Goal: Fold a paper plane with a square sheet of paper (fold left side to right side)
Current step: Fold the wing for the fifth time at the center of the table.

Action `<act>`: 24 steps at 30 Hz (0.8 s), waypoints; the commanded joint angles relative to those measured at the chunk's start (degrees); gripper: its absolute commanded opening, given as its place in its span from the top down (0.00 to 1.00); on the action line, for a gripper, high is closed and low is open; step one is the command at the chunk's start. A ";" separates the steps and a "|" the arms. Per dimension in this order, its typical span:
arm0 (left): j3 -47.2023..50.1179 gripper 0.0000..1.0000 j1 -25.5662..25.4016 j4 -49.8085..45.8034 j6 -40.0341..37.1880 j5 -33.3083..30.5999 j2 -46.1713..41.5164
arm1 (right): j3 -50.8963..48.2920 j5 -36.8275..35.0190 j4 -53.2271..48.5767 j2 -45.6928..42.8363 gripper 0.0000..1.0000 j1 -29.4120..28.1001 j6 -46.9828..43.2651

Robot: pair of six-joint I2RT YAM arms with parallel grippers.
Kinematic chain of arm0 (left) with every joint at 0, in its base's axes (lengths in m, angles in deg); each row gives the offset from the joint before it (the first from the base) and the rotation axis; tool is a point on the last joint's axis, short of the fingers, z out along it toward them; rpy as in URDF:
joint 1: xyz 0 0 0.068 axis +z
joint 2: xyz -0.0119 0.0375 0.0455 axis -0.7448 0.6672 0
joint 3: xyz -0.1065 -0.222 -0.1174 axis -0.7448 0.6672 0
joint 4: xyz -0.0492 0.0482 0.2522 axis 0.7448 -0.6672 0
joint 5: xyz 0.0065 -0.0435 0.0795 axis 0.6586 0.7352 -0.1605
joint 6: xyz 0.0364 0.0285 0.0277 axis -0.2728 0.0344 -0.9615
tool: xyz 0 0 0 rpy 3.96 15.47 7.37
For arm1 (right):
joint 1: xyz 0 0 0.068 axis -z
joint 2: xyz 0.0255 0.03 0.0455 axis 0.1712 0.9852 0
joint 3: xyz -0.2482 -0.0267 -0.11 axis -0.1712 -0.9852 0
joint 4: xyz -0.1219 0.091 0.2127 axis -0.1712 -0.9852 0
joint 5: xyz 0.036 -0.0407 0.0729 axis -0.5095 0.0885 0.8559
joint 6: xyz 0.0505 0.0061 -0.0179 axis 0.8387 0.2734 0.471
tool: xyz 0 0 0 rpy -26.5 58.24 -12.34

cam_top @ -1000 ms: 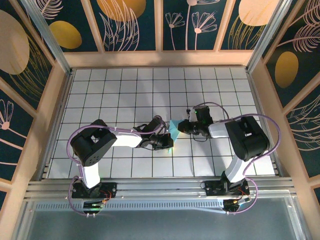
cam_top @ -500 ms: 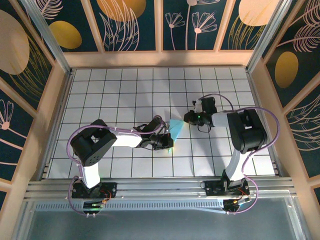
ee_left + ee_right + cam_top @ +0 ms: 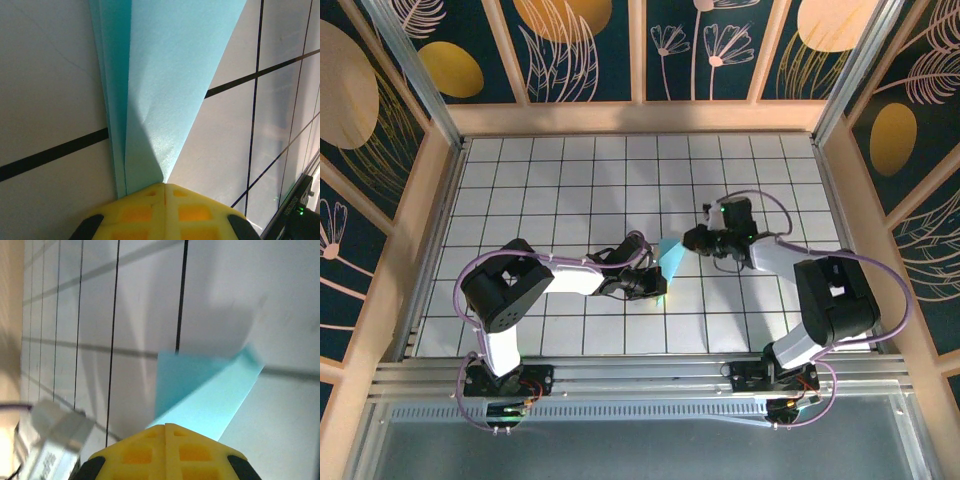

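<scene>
The left gripper (image 3: 165, 189) is keeping its yellow fingertips together (no gap at the seam) at the narrow end of the paper plane (image 3: 165, 75), which is lying creased on the white tiled table (image 3: 50, 75).

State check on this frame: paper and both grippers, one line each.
paper plane: folded into a layered, tapering wedge, pinched at its narrow end; its wide end looks raised off the table.
left gripper: shut on the paper plane's narrow end.
right gripper: shut and empty, above the paper plane.
</scene>
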 commanded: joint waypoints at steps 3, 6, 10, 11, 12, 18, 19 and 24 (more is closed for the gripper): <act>1.10 1.00 -0.40 -7.75 -0.65 -3.74 1.89 | -5.09 2.71 5.73 -0.30 1.00 -4.17 9.15; 1.07 1.00 -0.41 -8.10 -0.72 -3.85 1.86 | -6.23 2.43 7.35 0.72 1.00 -5.16 10.78; 1.12 1.00 -0.37 -8.20 -0.76 -3.98 1.73 | -6.55 2.82 8.20 2.40 1.00 -6.43 11.47; 1.00 1.00 -0.41 -8.16 -0.70 -4.02 1.76 | -6.41 2.80 8.28 2.84 1.00 -6.87 11.51; 1.04 1.00 -0.41 -8.20 -0.75 -3.94 1.71 | -6.47 2.74 8.51 3.02 1.00 -7.24 11.65; 0.94 1.00 -0.35 -8.28 -0.69 -3.94 1.90 | -6.22 2.47 9.32 4.90 1.00 -8.39 12.48; 0.88 1.00 -0.39 -8.33 -0.77 -3.94 1.89 | -6.08 2.34 9.16 5.36 1.00 -8.55 12.56; 0.98 1.00 -0.41 -8.28 -0.69 -3.95 1.75 | -5.18 1.08 7.31 7.30 1.00 -9.48 12.52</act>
